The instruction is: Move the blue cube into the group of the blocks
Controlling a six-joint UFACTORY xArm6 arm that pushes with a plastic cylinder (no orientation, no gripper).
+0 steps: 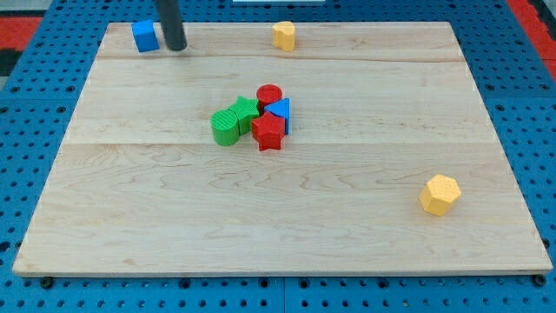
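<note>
A blue cube (pixel 145 36) sits at the top left corner of the wooden board (pixel 278 217). My tip (pixel 176 47) stands just to the cube's right, close to it; I cannot tell if it touches. Near the board's middle is a tight group: a green cylinder (pixel 225 129), a green star (pixel 244 110), a red cylinder (pixel 269 95), a blue triangular block (pixel 280 110) and a red star (pixel 268 133).
A yellow block (pixel 283 36) lies at the top edge, right of my tip. A yellow hexagonal block (pixel 440 194) lies at the lower right. The board rests on a blue pegboard surface (pixel 35 113).
</note>
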